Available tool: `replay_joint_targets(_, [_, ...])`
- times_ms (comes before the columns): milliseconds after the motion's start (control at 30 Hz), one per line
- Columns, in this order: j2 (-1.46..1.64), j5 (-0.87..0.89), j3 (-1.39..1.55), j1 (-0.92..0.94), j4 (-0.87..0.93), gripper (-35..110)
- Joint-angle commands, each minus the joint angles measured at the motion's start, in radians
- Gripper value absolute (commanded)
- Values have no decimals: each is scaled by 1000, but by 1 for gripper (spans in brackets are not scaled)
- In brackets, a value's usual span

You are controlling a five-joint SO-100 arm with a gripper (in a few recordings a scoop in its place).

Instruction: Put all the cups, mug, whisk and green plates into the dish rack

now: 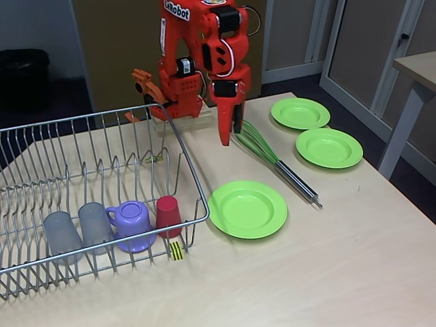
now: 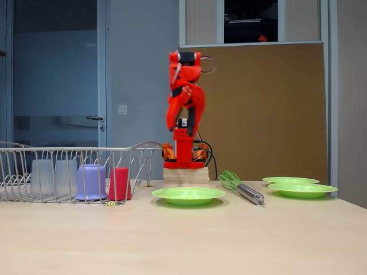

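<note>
To the right of the gripper (image 1: 230, 133), the whisk (image 1: 276, 162).

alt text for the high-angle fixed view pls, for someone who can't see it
A red robot arm's gripper hangs to the left of a green whisk on a table, among three green plates. A wire dish rack at left holds two grey cups, a purple mug and a red cup.

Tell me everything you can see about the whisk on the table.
The whisk has bright green wire loops and a slim silver, metal-looking handle. It lies flat on the pale wooden table, loops toward the arm's base, handle end pointing toward the table's front. It rests between the nearest green plate and the two farther ones, touching none. The hand hangs just beside the loops, not touching them.
</note>
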Motion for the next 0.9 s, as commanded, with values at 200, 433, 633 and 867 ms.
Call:
replay_joint_targets(200, [-212,411,91,-299,-515,35])
replay_joint_targets(433, [-393,597,117,-405,-779,37])
replay_joint_targets(633, [-443,650,173,-430,-861,37])
replay_joint_targets(867, [-499,640,222,-428,-928,36])
